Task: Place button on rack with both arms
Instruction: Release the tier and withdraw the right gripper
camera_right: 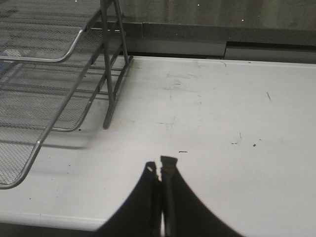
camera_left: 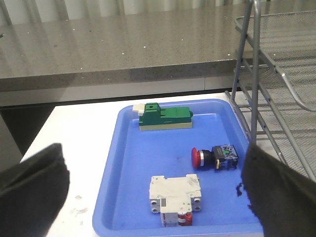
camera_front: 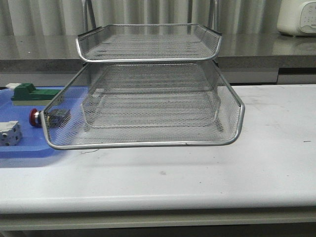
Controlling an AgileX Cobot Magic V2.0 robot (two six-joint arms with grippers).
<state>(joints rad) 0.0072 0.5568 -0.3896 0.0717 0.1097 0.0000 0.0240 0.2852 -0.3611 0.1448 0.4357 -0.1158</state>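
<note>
The button (camera_left: 215, 156), red-headed with a black body, lies on its side in the blue tray (camera_left: 123, 168); in the front view the button (camera_front: 35, 117) shows partly behind the rack's mesh. The silver wire-mesh rack (camera_front: 148, 106) stands mid-table, its tiers holding nothing. My left gripper (camera_left: 153, 190) hovers open over the tray, fingers (camera_left: 32, 185) wide apart, nothing between them. My right gripper (camera_right: 159, 167) is shut and empty above bare white table, to the right of the rack (camera_right: 54, 74). Neither arm shows in the front view.
The blue tray also holds a green-and-beige block (camera_left: 164, 117) and a white terminal block (camera_left: 175, 197). A grey stone counter (camera_front: 266, 47) runs behind the table. A white appliance (camera_front: 297, 17) sits at the back right.
</note>
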